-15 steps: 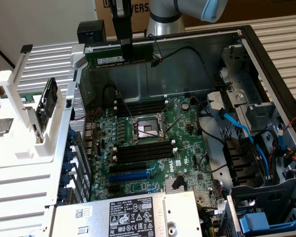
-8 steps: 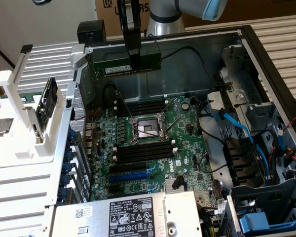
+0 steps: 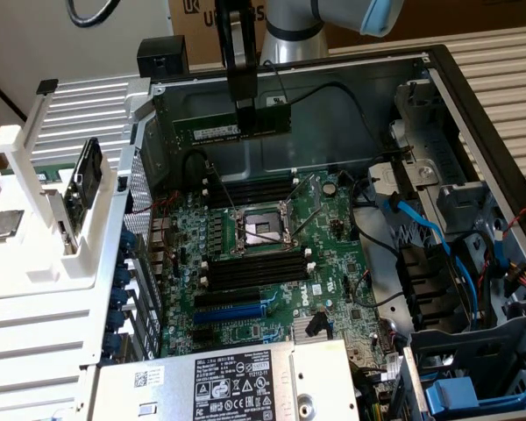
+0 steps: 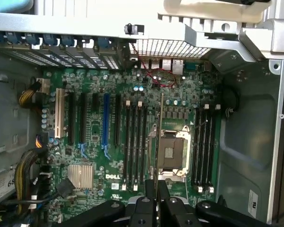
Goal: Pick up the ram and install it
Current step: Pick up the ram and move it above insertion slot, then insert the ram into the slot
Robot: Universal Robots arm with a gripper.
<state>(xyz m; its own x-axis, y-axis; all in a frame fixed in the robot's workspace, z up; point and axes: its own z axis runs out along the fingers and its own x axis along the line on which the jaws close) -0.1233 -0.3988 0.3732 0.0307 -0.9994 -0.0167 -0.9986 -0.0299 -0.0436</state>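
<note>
The ram (image 3: 202,128) is a long dark green stick with a small white label, held level and on edge in the air inside the open computer case. My gripper (image 3: 244,112) is shut on its upper edge near the middle. In the wrist view the ram (image 4: 159,137) appears edge-on as a thin line running out from my gripper (image 4: 156,195). It hangs above the motherboard (image 3: 333,263), over the edge of the CPU socket (image 4: 173,153), between two banks of black memory slots (image 4: 135,142) (image 4: 203,146). All the slots (image 3: 254,267) look empty.
A smooth white fixture (image 3: 35,263) at the exterior view's left holds another board (image 3: 88,175) and a chip (image 3: 2,225). A blue expansion slot (image 3: 232,311) lies near the power supply (image 3: 245,381). Blue cables (image 3: 421,228) and drive cages (image 3: 473,351) fill the exterior view's right.
</note>
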